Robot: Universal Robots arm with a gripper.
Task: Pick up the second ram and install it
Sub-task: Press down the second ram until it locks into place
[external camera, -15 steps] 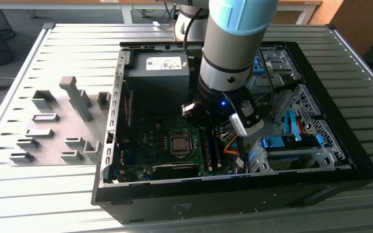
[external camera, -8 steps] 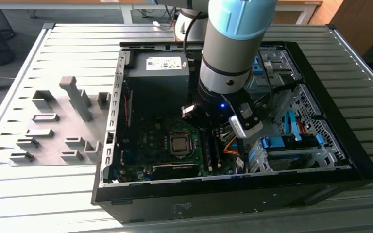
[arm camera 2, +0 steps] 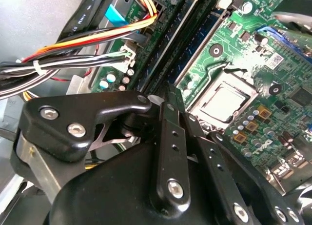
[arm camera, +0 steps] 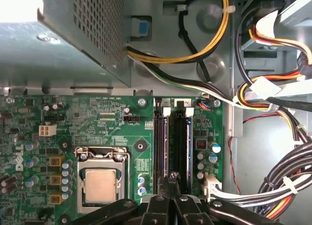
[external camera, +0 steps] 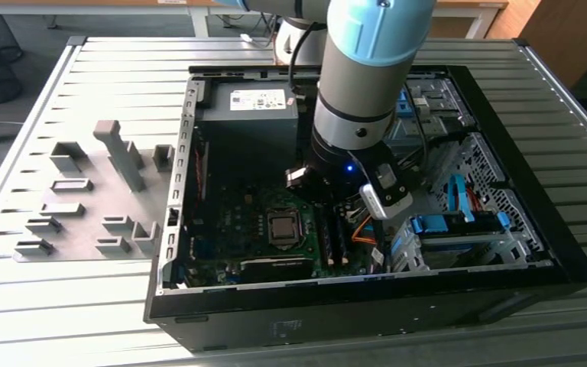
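Table (external camera: 89, 306) of ribbed metal carries everything: an open computer case (external camera: 538, 252) lying on its side, and to the exterior view's left a grey holder tray (external camera: 79, 206) of upright blocks, presumably there to present parts for pickup. The arm (external camera: 360, 84) reaches down into the case over the green motherboard (arm camera: 97, 117), between the power supply (external camera: 248, 115) at the far side and the blue drive clips (external camera: 457, 222) at the exterior view's right. In the first wrist view, two memory slots run away from the camera beside the processor socket (arm camera: 100, 183), and both seem filled. The second ram (arm camera: 180, 142) appears to stand in the slot farther from the socket, on edge as a slot requires. The gripper (arm camera: 171, 182) sits by the near end of the stick nearer the socket, its fingers drawn close together with the tips at the stick's top edge, carrying nothing. Whether the latches have caught is not visible.
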